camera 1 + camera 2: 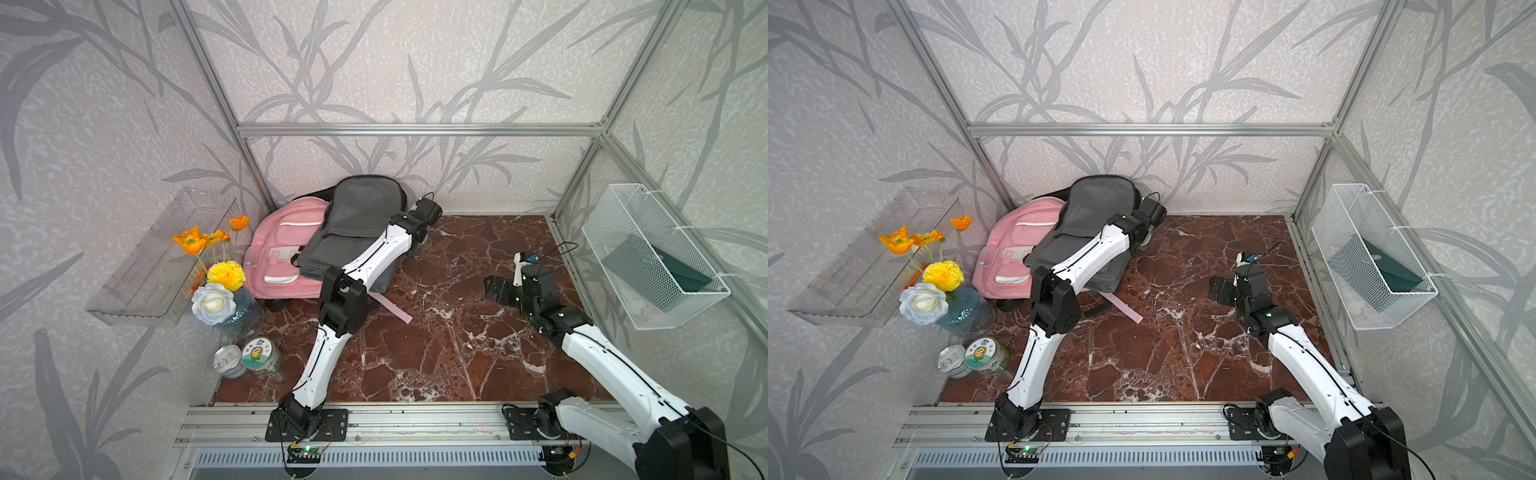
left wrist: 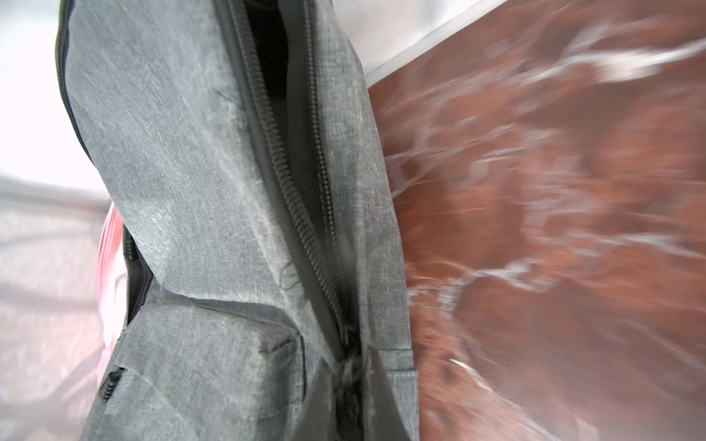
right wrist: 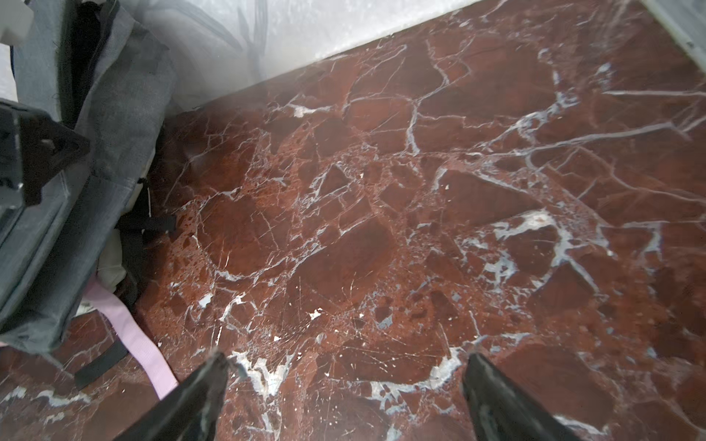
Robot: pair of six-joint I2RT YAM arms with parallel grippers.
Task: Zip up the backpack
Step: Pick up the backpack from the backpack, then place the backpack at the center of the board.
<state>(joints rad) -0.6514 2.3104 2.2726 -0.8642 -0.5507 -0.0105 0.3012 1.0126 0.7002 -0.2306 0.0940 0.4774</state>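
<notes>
A grey backpack point(image 1: 357, 224) point(image 1: 1092, 208) leans against the back wall in both top views, lying partly over a pink one. Its main zipper point(image 2: 298, 198) gapes open along the side, with dark lining showing between the two rows of teeth. My left gripper point(image 2: 350, 385) is shut on the zipper pull point(image 2: 348, 362) at the low end of the opening; the left wrist point(image 1: 419, 216) stands at the bag's right side. My right gripper point(image 1: 494, 289) point(image 3: 345, 366) hangs open over bare marble, to the right of the bag, holding nothing.
A pink backpack point(image 1: 278, 249) lies under the grey one, its pink strap point(image 1: 392, 309) trailing over the marble floor point(image 1: 457, 353). Left of them are a vase of flowers point(image 1: 237, 311), two cans point(image 1: 262, 355) and a clear tray point(image 1: 162, 257). A wire basket point(image 1: 652, 257) hangs on the right wall.
</notes>
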